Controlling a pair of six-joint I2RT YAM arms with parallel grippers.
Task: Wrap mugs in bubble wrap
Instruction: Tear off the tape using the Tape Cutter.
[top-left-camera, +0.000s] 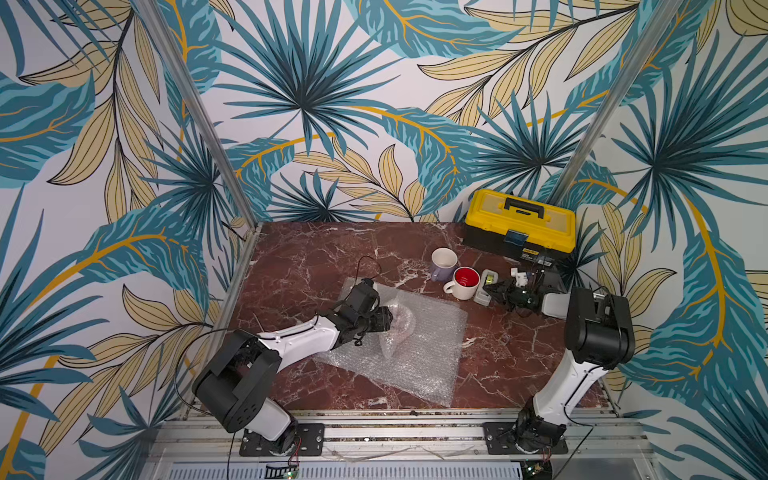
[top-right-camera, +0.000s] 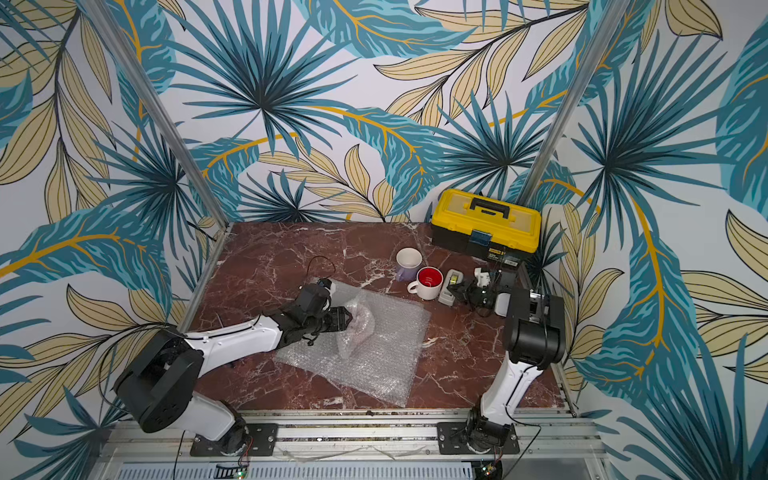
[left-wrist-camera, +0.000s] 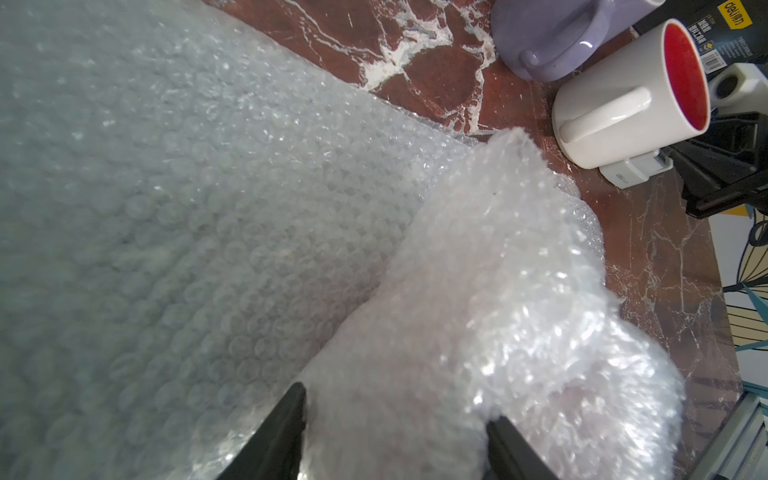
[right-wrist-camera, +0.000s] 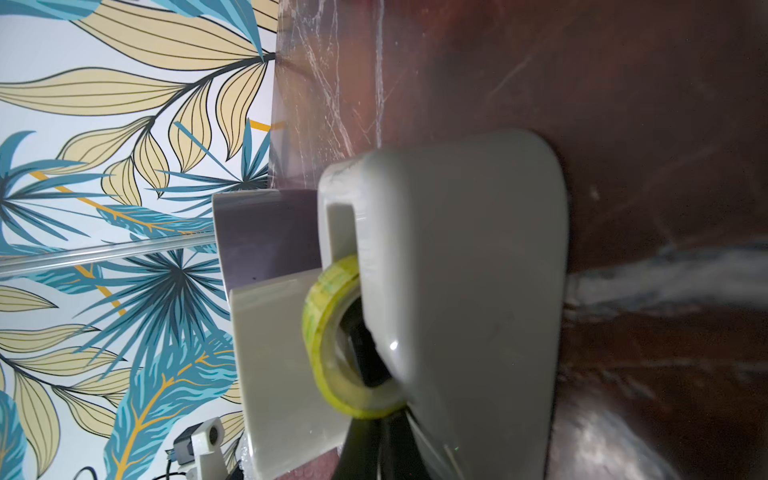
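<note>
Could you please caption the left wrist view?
Left hand holds a bubble-wrap bundle; lavender mug and white mug stand beyond.

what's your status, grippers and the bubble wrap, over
Left gripper part open on bubble-wrap bundle, atop flat bubble wrap sheet. Right gripper shut at tape dispenser, tape hold unclear. Lavender mug, white mug bare; nothing in the way.
</note>
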